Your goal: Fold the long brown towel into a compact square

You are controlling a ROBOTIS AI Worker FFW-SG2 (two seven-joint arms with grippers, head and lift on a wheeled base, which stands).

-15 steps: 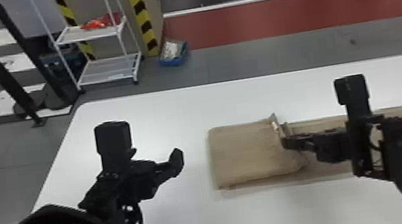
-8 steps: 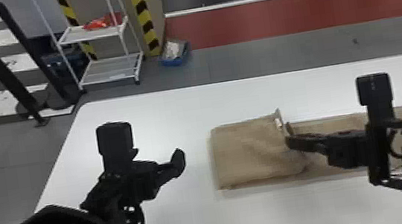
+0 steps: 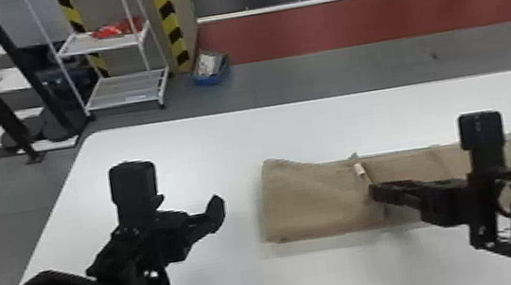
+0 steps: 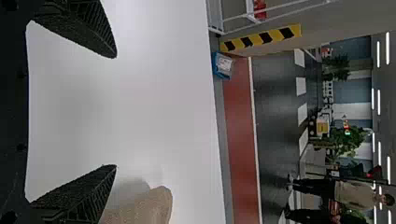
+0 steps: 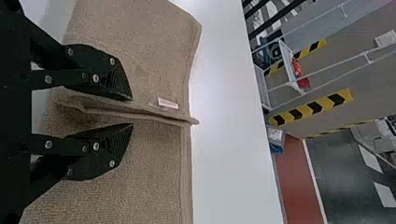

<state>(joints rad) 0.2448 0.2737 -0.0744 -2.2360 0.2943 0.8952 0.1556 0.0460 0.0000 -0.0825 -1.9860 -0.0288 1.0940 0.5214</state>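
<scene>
I am working at the first fold of the brown towel (image 3: 315, 198), which is lying along the counter (image 3: 335, 276) before me and running from the middle toward my right. Its left part is doubled over, and the flap's free hem (image 5: 154, 113) is standing up as a low ridge beside a small label (image 5: 168, 103).

My right end effector (image 5: 132, 112) is straddling that hem with its fingers a little parted, one on each side, and I am not seeing them clamp the cloth. My left end effector (image 4: 116, 111) is waiting above the counter beyond the folded end (image 3: 265, 205), its fingers spread wide and empty.

I judge that this step is about settling the flap. I should be keeping my fingers loose enough that neither pad is snagging the terry, then easing out along the ridge rather than across it, so the hem is dropping flat instead of being dragged back. The far edge of the flap is slanting near the folded end, so a gentle press there would be helping the layers line up. The single-layer length (image 3: 434, 162) toward my right is needing its own fold afterward, and a crooked flap would be carrying into the square.
</scene>
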